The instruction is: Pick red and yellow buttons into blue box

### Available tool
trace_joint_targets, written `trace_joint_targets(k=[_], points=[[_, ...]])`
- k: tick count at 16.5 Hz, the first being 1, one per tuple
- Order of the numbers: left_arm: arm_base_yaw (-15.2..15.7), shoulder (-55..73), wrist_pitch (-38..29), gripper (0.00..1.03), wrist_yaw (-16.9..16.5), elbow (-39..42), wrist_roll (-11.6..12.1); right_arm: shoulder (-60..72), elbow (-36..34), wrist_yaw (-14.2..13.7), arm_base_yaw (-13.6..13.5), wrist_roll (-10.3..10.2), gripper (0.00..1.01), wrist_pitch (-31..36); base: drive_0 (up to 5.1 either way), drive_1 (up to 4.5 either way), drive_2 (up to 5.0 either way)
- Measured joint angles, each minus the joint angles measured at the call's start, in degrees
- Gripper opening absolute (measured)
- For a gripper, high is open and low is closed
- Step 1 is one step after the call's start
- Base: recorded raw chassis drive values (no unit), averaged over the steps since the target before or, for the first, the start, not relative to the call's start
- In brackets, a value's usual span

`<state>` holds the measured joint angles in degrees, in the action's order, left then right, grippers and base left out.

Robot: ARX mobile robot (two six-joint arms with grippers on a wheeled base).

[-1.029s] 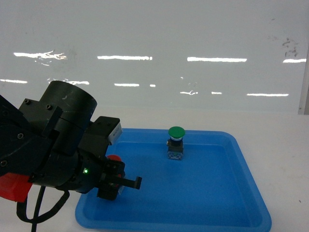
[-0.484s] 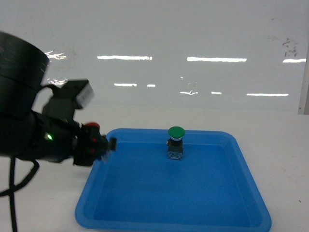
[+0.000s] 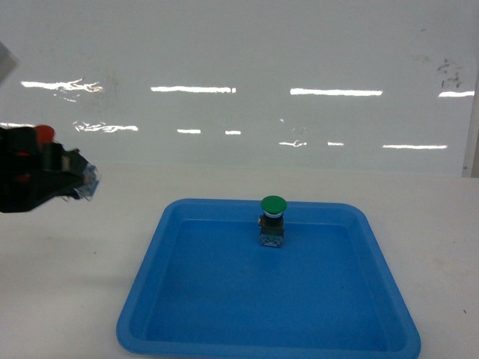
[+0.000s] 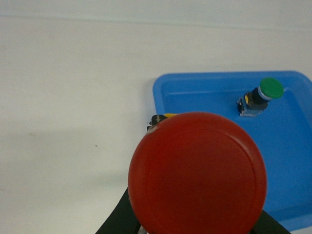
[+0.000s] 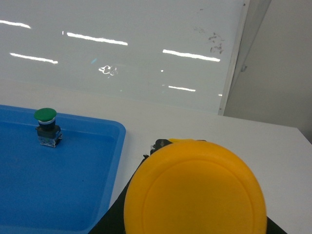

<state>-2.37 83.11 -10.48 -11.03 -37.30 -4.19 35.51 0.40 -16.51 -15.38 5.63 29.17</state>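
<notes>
Red button [image 4: 197, 174] filling the lower middle of the left wrist view, cap face-on, pinched in the left claw [image 4: 195, 214] w/ dark fingers [image 4: 117, 222] showing at either side beneath the cap. Same button [image 3: 45, 134] seen in the head view as a small red cap at the far left edge, held up off the table [image 3: 82, 284] by the left claw [image 3: 63, 179], clear block at the tip, well left of the tray [image 3: 142, 299].

Yellow button [image 5: 195, 190] filling the lower middle of the right wrist view, cap face-on, pinched in the right claw [image 5: 195, 224]; only dark finger edges visible at the bottom corners of the cap. Held above the white table [image 5: 273, 146], just right of the tray's right rim [image 5: 117, 146]. Right claw not in the head view.

Shallow blue tray sitting near the front edge of the table, centre-right in the head view. Green button [image 3: 272, 222] upright inside it, near the middle of the tray's far rim, apart from the walls; green cap on top, clear block at the base touching the tray floor. Also seen in the left wrist view [image 4: 261, 96] and right wrist view [image 5: 47, 126].

Deep blue box not visible in any view. Glossy white wall [image 3: 239, 75] behind the table, w/ light streaks reflected.
</notes>
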Motion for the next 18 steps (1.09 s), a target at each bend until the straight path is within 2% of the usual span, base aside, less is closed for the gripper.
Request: trace_joint_targets(k=[3, 6, 9, 14, 18], points=[[1.01, -9.49, 1.36, 0.24, 2.16, 6.01, -0.42, 0.00, 0.00, 0.00, 0.00, 0.00, 0.26, 0.00, 0.0, 0.00, 0.0], [-0.79, -17.46, 5.03, 0.24, 5.31, 10.69, -1.22, 0.00, 0.00, 0.00, 0.00, -0.02, 0.26, 0.00, 0.0, 0.00, 0.0], [-2.62, -26.18, 6.80, 0.24, 6.51, 13.18, -1.95, 0.00, 0.00, 0.02, 0.00, -0.02, 0.26, 0.00, 0.0, 0.00, 0.0], [-2.45, -26.75, 6.86, 0.24, 7.21, 13.20, -2.51, 0.00, 0.00, 0.00, 0.00, 0.00, 0.26, 0.00, 0.0, 0.00, 0.0], [-2.36, -26.60, 6.80, 0.24, 7.43, 13.20, -2.95, 0.02, 0.00, -0.02, 0.00, -0.02, 0.26, -0.07, -2.6, -2.14, 5.1]])
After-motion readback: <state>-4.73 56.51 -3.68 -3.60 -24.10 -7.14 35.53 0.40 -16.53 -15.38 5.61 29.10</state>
